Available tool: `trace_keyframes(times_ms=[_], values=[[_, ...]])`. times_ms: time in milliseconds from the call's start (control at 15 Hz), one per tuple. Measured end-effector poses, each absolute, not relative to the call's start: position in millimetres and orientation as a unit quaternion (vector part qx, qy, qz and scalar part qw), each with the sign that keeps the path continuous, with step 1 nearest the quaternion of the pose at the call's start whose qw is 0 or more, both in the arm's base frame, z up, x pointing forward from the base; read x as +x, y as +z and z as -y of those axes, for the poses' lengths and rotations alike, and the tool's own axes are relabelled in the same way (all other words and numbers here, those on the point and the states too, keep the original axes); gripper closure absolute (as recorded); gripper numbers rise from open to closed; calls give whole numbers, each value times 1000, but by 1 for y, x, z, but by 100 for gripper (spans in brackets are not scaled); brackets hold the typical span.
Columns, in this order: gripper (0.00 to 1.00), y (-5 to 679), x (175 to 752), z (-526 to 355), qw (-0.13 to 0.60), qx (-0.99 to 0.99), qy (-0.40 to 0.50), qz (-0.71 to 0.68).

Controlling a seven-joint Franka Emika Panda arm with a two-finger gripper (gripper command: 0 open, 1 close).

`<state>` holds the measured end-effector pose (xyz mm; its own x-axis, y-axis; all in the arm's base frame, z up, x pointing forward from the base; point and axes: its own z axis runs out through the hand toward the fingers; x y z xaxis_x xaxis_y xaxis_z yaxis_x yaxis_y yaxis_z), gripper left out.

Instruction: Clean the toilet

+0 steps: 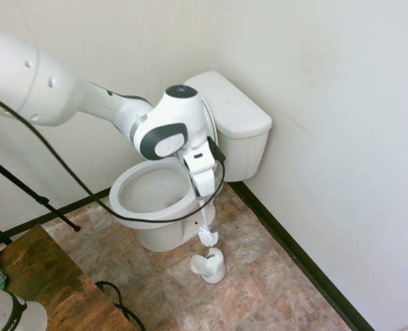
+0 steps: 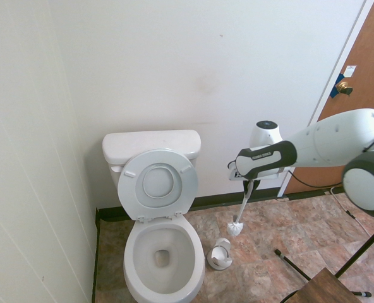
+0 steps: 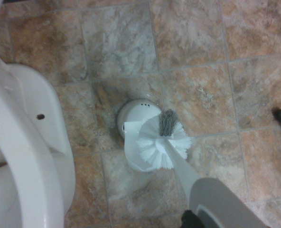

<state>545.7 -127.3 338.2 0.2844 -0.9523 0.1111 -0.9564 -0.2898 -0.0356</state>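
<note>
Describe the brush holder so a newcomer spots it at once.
Start at the toilet with its raised lid. On the tiled floor beside the bowl, on the door's side, stands a small white holder. Unlike the brush in the gripper above it, it rests on the floor.

The toilet [image 2: 164, 252] stands close to the wall [image 2: 136, 76]. On the floor [image 1: 245, 283], beside the toilet, stands the brush holder [image 2: 220, 254]. The brush [image 2: 235, 228] is above the floor, near the holder, its head downward. The lid [image 2: 158, 185] leans back before the tank [image 2: 151, 144].
</note>
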Motion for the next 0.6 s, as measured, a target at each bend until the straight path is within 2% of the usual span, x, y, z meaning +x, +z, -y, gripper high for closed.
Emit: trace_keyframes(times_ms=[267,600], values=[[100,402,533,52,7,820,67,569],[100,418,530,-44,-13,851,70,520]])
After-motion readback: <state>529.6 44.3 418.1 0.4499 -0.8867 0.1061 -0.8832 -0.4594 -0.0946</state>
